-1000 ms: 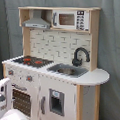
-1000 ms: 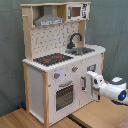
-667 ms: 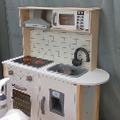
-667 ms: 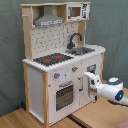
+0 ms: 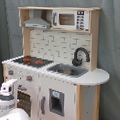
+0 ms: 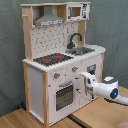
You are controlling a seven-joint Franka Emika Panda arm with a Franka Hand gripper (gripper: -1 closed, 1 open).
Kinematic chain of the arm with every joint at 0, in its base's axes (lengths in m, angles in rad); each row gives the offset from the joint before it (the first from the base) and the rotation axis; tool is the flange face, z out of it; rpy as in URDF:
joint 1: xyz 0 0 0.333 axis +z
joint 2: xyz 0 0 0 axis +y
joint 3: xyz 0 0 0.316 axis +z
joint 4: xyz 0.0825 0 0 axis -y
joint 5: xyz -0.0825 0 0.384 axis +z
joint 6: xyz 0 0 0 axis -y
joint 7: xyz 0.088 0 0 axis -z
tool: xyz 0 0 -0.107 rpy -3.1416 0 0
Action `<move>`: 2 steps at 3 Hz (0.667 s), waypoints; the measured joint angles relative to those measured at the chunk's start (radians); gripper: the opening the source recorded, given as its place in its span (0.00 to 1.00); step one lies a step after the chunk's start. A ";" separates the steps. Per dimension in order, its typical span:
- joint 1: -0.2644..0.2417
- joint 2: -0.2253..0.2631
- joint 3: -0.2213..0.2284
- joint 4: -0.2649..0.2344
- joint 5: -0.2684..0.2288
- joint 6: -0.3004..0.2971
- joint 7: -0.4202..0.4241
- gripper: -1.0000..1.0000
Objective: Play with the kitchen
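1. The toy kitchen [image 6: 60,75] stands on the wooden surface against a grey curtain; I use its oven door [image 6: 65,95] as my landmark.
2. My gripper [image 6: 83,80] sits just beside the oven door, at the cabinet front under the sink [image 6: 82,50].
3. The jaws stand open.
4. Judging progress: doors look closed, nothing visibly moved; most of the play seems left.

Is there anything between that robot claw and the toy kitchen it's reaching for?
Nothing visible. In the second exterior view the claw sits right at the kitchen front, beside the oven door, with no object between them.
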 joint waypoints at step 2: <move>-0.144 0.000 0.018 0.090 0.000 0.068 -0.003 1.00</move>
